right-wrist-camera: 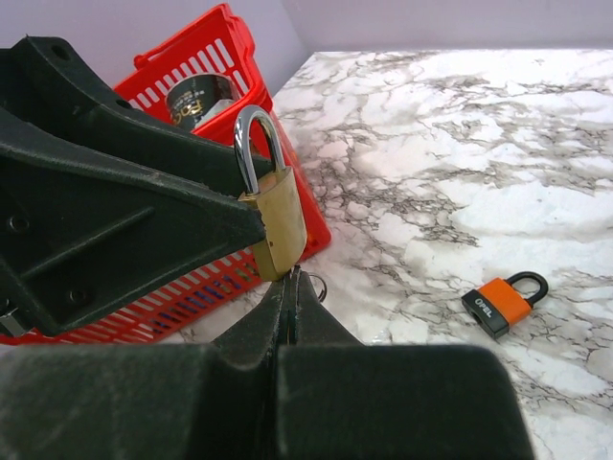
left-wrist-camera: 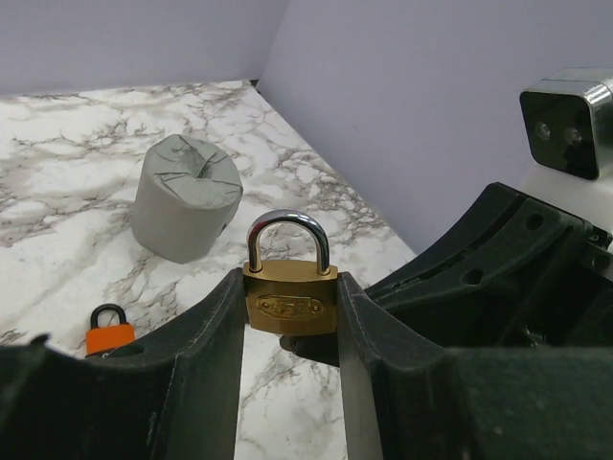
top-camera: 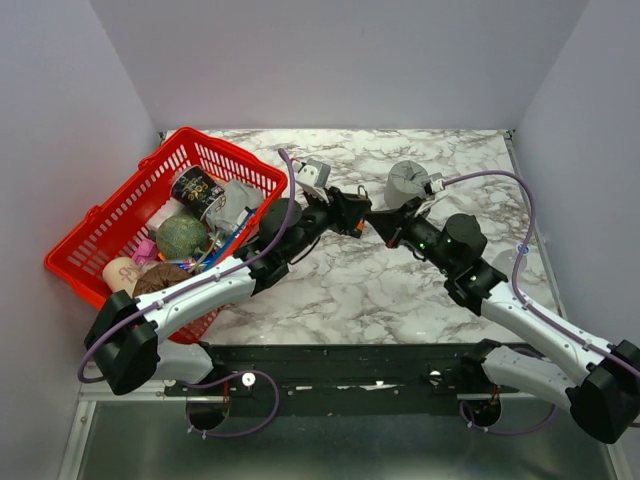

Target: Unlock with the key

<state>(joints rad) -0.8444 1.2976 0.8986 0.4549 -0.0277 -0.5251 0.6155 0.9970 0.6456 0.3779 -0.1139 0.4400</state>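
Currently held: one brass padlock (left-wrist-camera: pixel 290 302), upright with its shackle closed, clamped by its sides between the fingers of the left gripper (left-wrist-camera: pixel 290 283) and lifted off the marble tabletop (right-wrist-camera: pixel 479 144). Right gripper (right-wrist-camera: pixel 290 285): fingers pressed together, their tips just under the padlock's base, with a small metal ring (right-wrist-camera: pixel 317 287) showing beside them. Key: too small to make out; whether it sits pinched between those tips cannot be told. Orange padlock (right-wrist-camera: pixel 500 304): lying flat on the tabletop, shackle closed, well apart from both grippers. Grey cylinder (left-wrist-camera: pixel 185 196): standing on the tabletop beyond the brass padlock, near the far wall. Red plastic basket (top-camera: pixel 215 148): at the left of the tabletop, filled with assorted items, including a dark can (top-camera: pixel 196 188).
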